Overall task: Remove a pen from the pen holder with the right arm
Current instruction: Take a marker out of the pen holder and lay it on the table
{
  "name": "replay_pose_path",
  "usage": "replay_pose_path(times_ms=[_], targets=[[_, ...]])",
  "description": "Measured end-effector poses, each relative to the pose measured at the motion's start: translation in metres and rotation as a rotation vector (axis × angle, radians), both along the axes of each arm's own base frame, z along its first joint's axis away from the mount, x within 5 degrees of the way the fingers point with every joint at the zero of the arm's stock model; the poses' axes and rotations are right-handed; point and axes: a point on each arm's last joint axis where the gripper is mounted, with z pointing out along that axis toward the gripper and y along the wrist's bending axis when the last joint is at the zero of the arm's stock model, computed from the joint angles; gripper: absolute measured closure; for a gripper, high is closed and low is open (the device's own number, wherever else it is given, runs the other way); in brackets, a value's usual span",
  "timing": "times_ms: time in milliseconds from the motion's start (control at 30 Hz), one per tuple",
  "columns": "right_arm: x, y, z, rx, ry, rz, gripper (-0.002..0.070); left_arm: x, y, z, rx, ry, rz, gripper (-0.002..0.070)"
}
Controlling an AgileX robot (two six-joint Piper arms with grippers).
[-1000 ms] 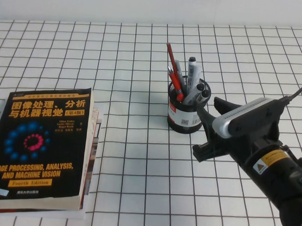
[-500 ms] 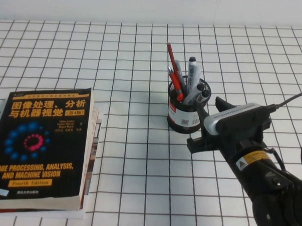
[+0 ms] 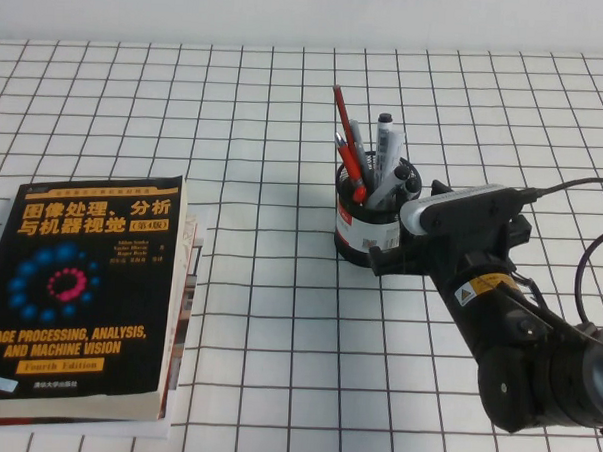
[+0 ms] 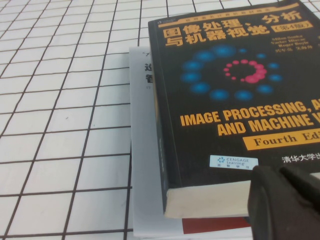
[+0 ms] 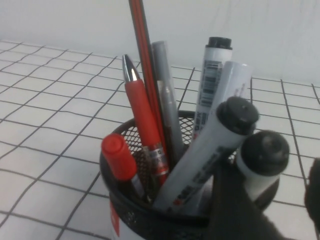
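**High view: right pincer spread at the pen holder, nothing yet held**

Nearest the robot and well apart to the left of the pen holder [image 3: 356, 233], the left gripper [image 4: 287, 200] hangs over the near corner of a glossy black book [image 3: 74, 286] stacked on thinner white ones. Whether it is spread or closed cannot be told.

The right gripper [image 3: 406, 231] sits low, just on the near right of the holder. Its pincer is spread and pinches nothing.

The holder is a small round cup of black wire mesh with a white label band, standing upright on the white, black-gridded table [image 3: 258, 314]. Two grey markers [image 5: 210, 160] with domed black caps lean towards the gripper. Behind them stand a white marker [image 3: 385, 140], a grey pen [image 3: 357, 138], a red pen [image 3: 349, 160] with a silver tip and a long thin red stick [image 3: 342, 118].

Judging by their looks, the pens are light and stiff, with smooth round plastic barrels that are likely slippery. The best hold is probably the upper barrel, just under a cap. A pull along the marker's lean should keep the light cup from tipping or dragging.
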Motion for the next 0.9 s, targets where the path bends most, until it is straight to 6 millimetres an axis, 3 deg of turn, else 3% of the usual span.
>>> replay_pose_path(times_ms=[733, 900], targets=[[0.018, 0.005, 0.003, 0.011, 0.001, -0.026, 0.0415, 0.0, 0.0, 0.0, 0.0, 0.0, 0.0, 0.0679], [0.018, 0.005, 0.001, 0.007, 0.004, -0.024, 0.0493, 0.0, 0.0, 0.0, 0.0, 0.0, 0.0, 0.0679]])
